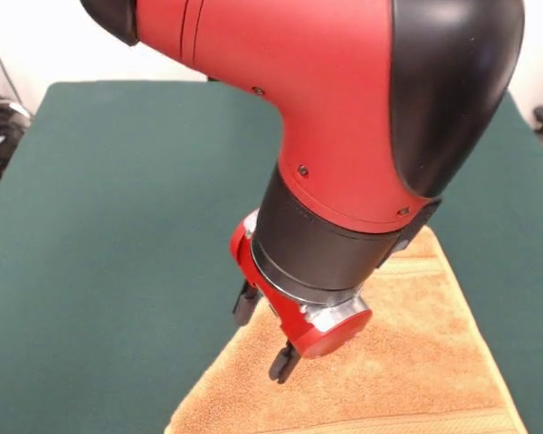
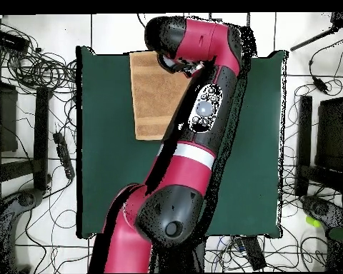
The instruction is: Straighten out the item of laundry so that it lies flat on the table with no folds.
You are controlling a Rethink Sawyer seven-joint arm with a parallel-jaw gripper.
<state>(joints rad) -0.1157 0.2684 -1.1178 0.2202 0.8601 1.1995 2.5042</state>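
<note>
The orange-tan towel (image 1: 416, 362) lies spread on the dark green table (image 1: 118, 226), near the camera-side edge in the front view. A woven stripe band shows along its far end and another along its bottom edge. I see no clear folds in the part that shows. In the overhead view the towel (image 2: 153, 96) is a rectangle at the table's (image 2: 253, 143) far edge, partly covered by the arm. My gripper (image 1: 264, 333) hangs well above the towel's left edge with its two black fingers apart and nothing between them. In the overhead view the arm hides the gripper.
The red and black arm (image 1: 344, 117) fills the upper middle of the front view and hides some of the towel's far part. Cables and equipment (image 2: 31, 71) lie on the floor around the table.
</note>
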